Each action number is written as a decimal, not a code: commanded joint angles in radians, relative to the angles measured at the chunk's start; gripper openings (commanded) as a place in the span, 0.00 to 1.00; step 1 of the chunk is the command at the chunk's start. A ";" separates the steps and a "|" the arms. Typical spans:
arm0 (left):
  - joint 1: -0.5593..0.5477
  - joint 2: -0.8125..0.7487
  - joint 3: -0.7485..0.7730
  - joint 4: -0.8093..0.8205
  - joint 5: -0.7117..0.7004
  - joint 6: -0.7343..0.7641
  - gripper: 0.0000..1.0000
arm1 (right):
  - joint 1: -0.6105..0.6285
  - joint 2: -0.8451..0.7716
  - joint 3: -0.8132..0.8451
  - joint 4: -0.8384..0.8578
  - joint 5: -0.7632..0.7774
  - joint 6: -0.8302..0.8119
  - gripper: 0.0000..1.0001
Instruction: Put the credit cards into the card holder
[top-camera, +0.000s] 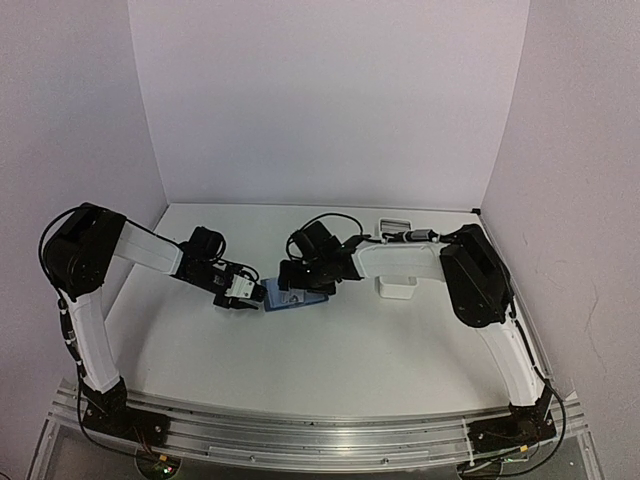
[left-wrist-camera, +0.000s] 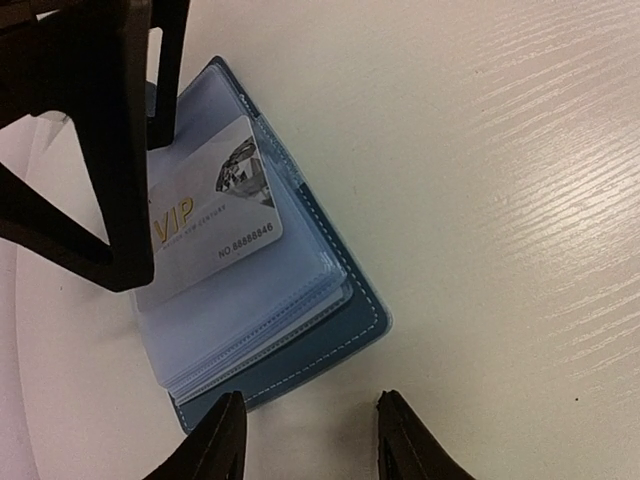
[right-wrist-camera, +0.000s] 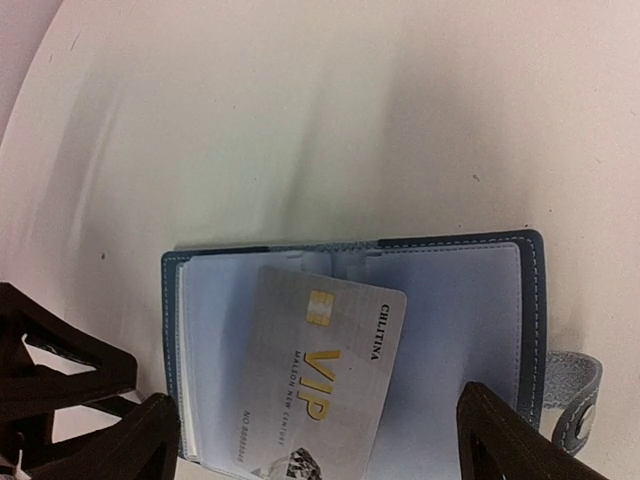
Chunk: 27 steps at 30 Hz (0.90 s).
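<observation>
The dark-blue card holder (top-camera: 297, 299) lies open on the table between both grippers, its clear sleeves (right-wrist-camera: 460, 320) facing up. A silver credit card (right-wrist-camera: 330, 380) marked VIP lies tilted across the sleeves (left-wrist-camera: 215, 215); I cannot tell whether part of it sits inside one. My right gripper (right-wrist-camera: 325, 440) hangs over the card holder (right-wrist-camera: 350, 250) with its jaws wide, one fingertip at each side of it. My left gripper (left-wrist-camera: 310, 435) is open just off the holder's (left-wrist-camera: 300, 350) near edge, with only bare table between its fingers. The snap tab (right-wrist-camera: 578, 400) sticks out on one side.
A white tray (top-camera: 395, 288) stands under the right arm's forearm, and a small pale object (top-camera: 395, 222) sits near the back wall. The right gripper's black fingers (left-wrist-camera: 110, 150) fill the upper left of the left wrist view.
</observation>
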 joint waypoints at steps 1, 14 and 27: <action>0.006 0.008 -0.008 -0.052 -0.054 0.027 0.44 | -0.015 -0.017 0.114 -0.023 0.010 -0.046 0.80; 0.014 0.076 0.035 -0.001 -0.104 0.049 0.41 | -0.030 0.012 0.121 -0.114 0.125 -0.037 0.15; 0.014 0.105 0.048 -0.003 -0.102 0.082 0.40 | -0.030 0.102 0.128 -0.150 0.123 -0.061 0.00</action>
